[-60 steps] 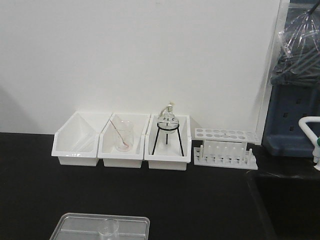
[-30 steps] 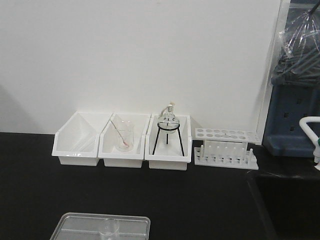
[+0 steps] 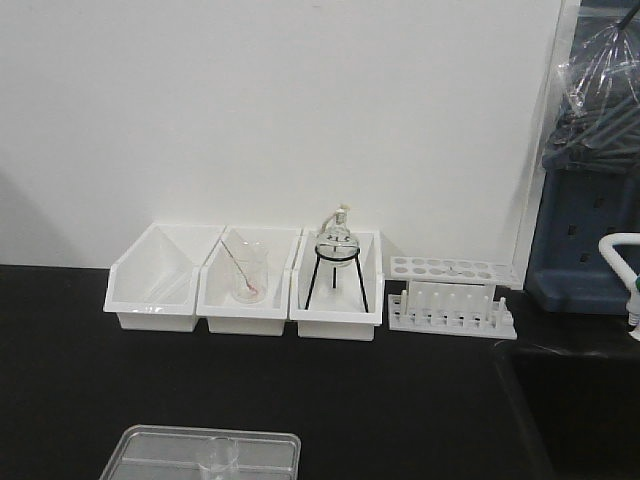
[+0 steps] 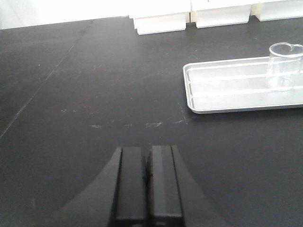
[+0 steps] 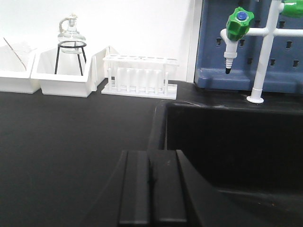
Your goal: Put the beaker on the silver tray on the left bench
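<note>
The small clear beaker (image 4: 285, 64) stands upright inside the silver tray (image 4: 222, 97) on the black left bench (image 4: 94, 94). The front view catches the same beaker (image 3: 218, 458) and tray (image 3: 150, 450) at its bottom edge. My left gripper (image 4: 147, 153) is shut and empty, low over the bench, well left of and nearer than the tray. Over the bench beside the sink, my right gripper (image 5: 151, 156) is shut with nothing in it. Neither gripper shows in the front view.
Three deep white bins (image 3: 150, 295) line the wall; one holds a beaker with a pink rod (image 3: 248, 275), another a round flask on a black tripod (image 3: 336, 265). A white test-tube rack (image 3: 450, 300) stands to their right. A black sink (image 5: 236, 142) and green-capped tap (image 5: 235, 28) are at right.
The tray and beaker sit in the same place in the front view as a second ago; nothing there differs.
</note>
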Available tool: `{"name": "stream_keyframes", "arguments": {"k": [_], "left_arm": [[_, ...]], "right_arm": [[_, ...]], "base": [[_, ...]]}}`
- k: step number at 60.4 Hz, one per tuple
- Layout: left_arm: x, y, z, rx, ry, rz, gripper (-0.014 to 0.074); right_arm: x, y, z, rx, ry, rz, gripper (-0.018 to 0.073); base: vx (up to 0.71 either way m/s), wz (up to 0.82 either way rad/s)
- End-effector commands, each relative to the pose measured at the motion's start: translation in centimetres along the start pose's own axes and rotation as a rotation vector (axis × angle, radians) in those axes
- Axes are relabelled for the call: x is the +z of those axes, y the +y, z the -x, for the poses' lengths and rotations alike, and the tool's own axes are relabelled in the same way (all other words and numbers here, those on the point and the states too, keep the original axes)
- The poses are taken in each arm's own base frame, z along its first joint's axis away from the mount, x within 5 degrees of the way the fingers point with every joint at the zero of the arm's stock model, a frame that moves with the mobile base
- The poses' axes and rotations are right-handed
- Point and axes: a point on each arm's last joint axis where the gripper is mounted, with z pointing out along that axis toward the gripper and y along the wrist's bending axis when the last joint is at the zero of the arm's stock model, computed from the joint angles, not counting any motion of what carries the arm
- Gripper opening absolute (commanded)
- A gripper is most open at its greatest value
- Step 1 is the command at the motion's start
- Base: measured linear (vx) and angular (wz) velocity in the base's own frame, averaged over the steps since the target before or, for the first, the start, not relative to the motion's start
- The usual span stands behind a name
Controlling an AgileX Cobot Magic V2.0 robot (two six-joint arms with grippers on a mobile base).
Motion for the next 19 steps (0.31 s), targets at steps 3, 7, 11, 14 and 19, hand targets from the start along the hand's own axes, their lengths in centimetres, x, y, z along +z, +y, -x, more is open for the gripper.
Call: {"name": "stream_keyframes", "arguments": {"k": [3,7,11,14,19], "left_arm": [[0.16,-0.07,0.09,-0.002,-0.063,-0.005,0.0001],[0.16,-0.07,0.09,-0.002,-0.063,-0.005,0.0001],[0.16,-0.07,0.09,-0.002,-0.063,-0.005,0.0001],[0.16,-0.07,0.09,-0.002,-0.063,-0.005,0.0001],[0.16,-0.07,0.09,-0.002,-0.063,-0.005,0.0001]], "right_arm": [[-0.08,0.00,0.65,-0.022,-0.091,-0.002,-0.0014],[-0.08,0.00,0.65,-0.022,-0.091,-0.002,-0.0014],[-0.08,0.00,0.65,-0.022,-0.091,-0.002,-0.0014],[-0.08,0.00,0.65,-0.022,-0.091,-0.002,-0.0014],[-0.08,0.00,0.65,-0.022,-0.091,-0.002,-0.0014]], "base": [[0.00,0.00],[0.00,0.00],[0.00,0.00],[0.00,0.00],[0.00,0.00]]}}
